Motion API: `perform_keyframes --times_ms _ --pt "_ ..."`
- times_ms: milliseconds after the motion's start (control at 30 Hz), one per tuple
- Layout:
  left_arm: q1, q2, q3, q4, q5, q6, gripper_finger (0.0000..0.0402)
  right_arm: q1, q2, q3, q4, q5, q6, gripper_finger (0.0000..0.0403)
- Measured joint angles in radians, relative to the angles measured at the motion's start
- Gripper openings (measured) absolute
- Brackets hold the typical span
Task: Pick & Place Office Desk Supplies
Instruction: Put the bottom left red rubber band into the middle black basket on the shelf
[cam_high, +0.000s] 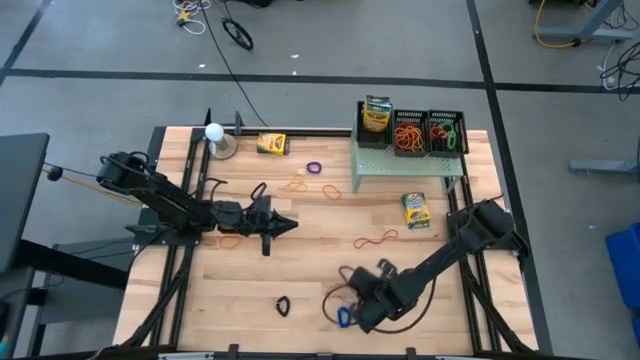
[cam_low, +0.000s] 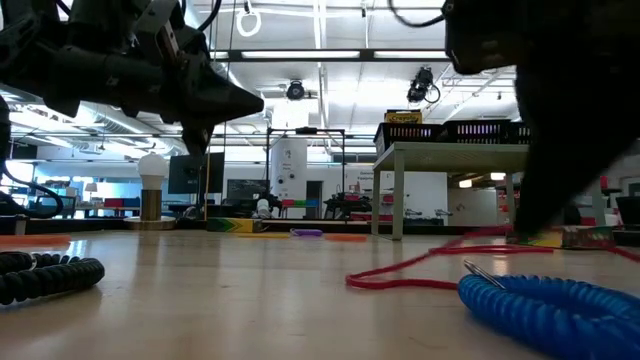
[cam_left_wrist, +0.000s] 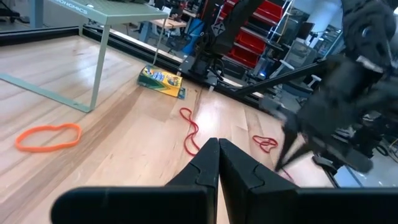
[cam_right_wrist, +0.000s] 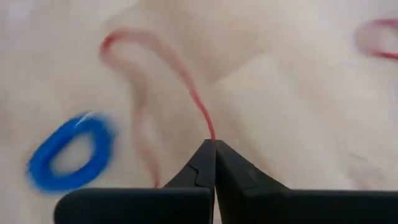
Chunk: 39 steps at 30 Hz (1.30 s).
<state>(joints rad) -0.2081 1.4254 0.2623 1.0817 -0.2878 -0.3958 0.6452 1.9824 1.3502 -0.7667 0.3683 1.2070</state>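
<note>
My right gripper (cam_right_wrist: 213, 147) is low over the table's near middle (cam_high: 352, 300), shut on a thin red rubber band (cam_right_wrist: 186, 81). A blue coiled loop (cam_right_wrist: 67, 152) lies beside it. My left gripper (cam_left_wrist: 217, 147) is shut and holds nothing; it hangs above the table's left middle (cam_high: 285, 225). Crayon boxes lie flat on the wood (cam_high: 272, 144) (cam_high: 416, 210), and a third stands in a black mesh tray (cam_high: 377, 118). More bands lie scattered: purple (cam_high: 314, 167), orange (cam_high: 331, 192), red (cam_high: 375, 240), black (cam_high: 283, 305). My right gripper pinches one strand of the red rubber band (cam_right_wrist: 211, 134) between its fingertips, coming from above at a slant. The strand rises toward the fingers (cam_low: 480, 240). The rest of the loop (cam_low: 400, 275) lies slack on the table.
A pale green shelf (cam_high: 405, 168) stands at the far right with three mesh trays (cam_high: 448, 132) on top. The white ball on its stand (cam_high: 214, 132) is at the far left. A black coiled loop (cam_low: 50, 275) lies near the front edge. Bare wood stretches along the near left.
</note>
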Motion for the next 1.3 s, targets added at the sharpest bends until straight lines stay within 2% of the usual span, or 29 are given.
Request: perform_keyframes --times_ms 67,333,500,600,700,867,1033,1100,1233,1300 --pt "0.000 0.000 0.000 -0.007 0.000 0.000 0.0013 -0.006 -0.019 0.000 -0.046 0.019 0.111 0.0002" --pt "0.000 0.000 0.000 -0.014 0.000 -0.003 0.0013 -0.028 -0.040 -0.001 -0.195 -0.018 0.706 0.0001" --pt "-0.002 0.000 0.000 -0.017 0.000 -0.019 0.0013 0.002 -0.117 -0.001 -0.345 0.049 0.892 0.0001" --pt "-0.002 0.000 0.000 -0.017 0.000 -0.021 0.0013 0.015 -0.174 -0.001 -0.436 0.078 0.870 0.0001" --pt "-0.001 0.000 0.000 -0.018 0.000 -0.011 0.0013 0.005 -0.185 -0.001 -0.440 0.081 0.779 0.0001" --pt "0.000 0.000 0.000 -0.021 -0.014 -0.001 0.0013 -0.036 -0.138 -0.004 -0.349 0.035 0.705 0.0000" --pt "0.000 0.000 0.000 -0.030 -0.027 0.003 0.0013 -0.083 -0.132 -0.004 -0.158 0.021 0.579 0.0000" --pt "0.000 0.000 0.000 -0.034 -0.026 0.003 0.0013 -0.101 -0.132 -0.004 -0.166 0.002 0.555 0.0000" --pt "0.000 0.000 0.000 -0.034 -0.027 0.012 0.0013 -0.131 -0.130 -0.057 -0.167 -0.083 0.549 0.0000" --pt "0.000 0.000 0.000 -0.034 -0.027 0.014 0.0013 -0.139 -0.129 -0.104 -0.095 -0.128 0.540 0.0000"
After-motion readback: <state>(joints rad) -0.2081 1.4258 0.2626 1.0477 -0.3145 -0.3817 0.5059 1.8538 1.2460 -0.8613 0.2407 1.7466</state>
